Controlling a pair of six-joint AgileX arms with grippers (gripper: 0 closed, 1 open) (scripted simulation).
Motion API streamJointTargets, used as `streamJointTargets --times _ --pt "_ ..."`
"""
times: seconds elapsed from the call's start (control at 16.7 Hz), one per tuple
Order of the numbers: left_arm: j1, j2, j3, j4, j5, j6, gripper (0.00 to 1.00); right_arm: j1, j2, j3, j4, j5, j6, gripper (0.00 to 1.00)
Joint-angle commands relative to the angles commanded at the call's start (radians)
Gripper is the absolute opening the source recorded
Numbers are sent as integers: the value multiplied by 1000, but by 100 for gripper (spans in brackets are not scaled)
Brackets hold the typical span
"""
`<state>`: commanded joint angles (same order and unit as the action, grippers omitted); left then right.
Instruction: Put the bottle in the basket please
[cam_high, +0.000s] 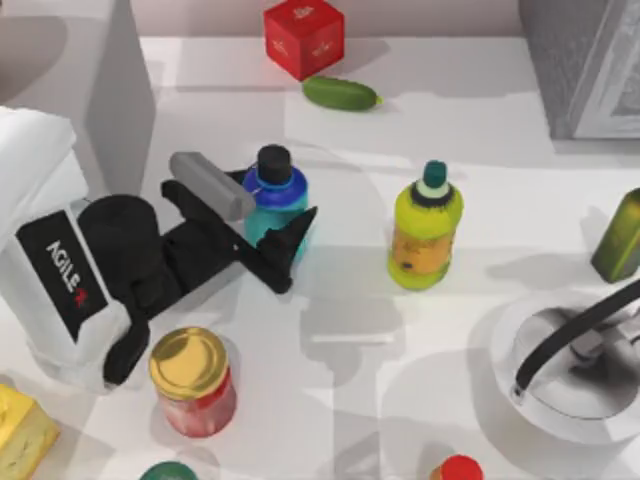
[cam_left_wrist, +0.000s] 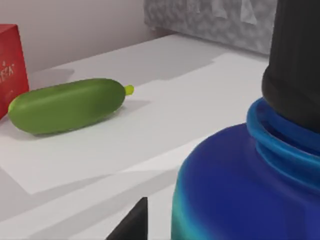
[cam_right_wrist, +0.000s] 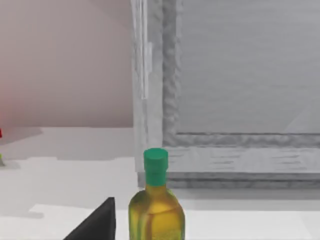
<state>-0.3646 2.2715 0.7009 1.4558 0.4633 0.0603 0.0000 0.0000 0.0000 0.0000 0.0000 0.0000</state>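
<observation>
Bottle (cam_high: 277, 200): teal body, blue shoulder, black cap; upright on the table left of centre, between the fingers of the left gripper. The left wrist view shows its blue shoulder (cam_left_wrist: 235, 195) and black cap close up.
Table (cam_high: 340, 300): white surface bearing all objects.
Left arm (cam_high: 70, 280): white and black, marked AGILEX, reaching in from the table's left side.
Basket (cam_high: 570, 370): pale round vessel with a dark handle, at the table's right edge, well apart from the bottle.
Left gripper (cam_high: 262, 222): fingers set narrowly about the bottle's body, one on each side, touching or nearly touching it; firm grasp cannot be told.
Right gripper: one dark fingertip (cam_right_wrist: 95, 225) seen in the right wrist view; finger spacing cannot be told.
Yellow-green bottle (cam_high: 426, 228): upright, right of the bottle.
Red cube (cam_high: 303, 36): at the far edge.
Jar (cam_high: 192, 382): red, gold lid, near the left arm.
Olive bottle (cam_high: 622, 236): at the right edge; green cap (cam_right_wrist: 156, 167) in the right wrist view.
Cucumber (cam_high: 341, 93): lying just beside the red cube.
</observation>
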Motion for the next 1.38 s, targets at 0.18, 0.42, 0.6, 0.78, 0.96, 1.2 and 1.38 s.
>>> streamJointTargets --times 0.18,0.42,0.6,0.78,0.96,1.2,1.38 --pt "0 0 0 0 0 0 40 0 0 0 0 0 0 100" --pt "0 0 0 0 0 0 10 0 0 0 0 0 0 100" --pt "0 0 0 0 0 0 0 0 0 0 0 0 0 100" --pt "0 0 0 0 0 0 0 0 0 0 0 0 0 100" --pt "0 0 0 0 0 0 0 0 0 0 0 0 0 100" --pt "18 -25 -5 -16 24 25 0 0 0 0 0 0 0 100" --pt "69 -113 -10 -108 113 112 0 0 0 0 0 0 0 100"
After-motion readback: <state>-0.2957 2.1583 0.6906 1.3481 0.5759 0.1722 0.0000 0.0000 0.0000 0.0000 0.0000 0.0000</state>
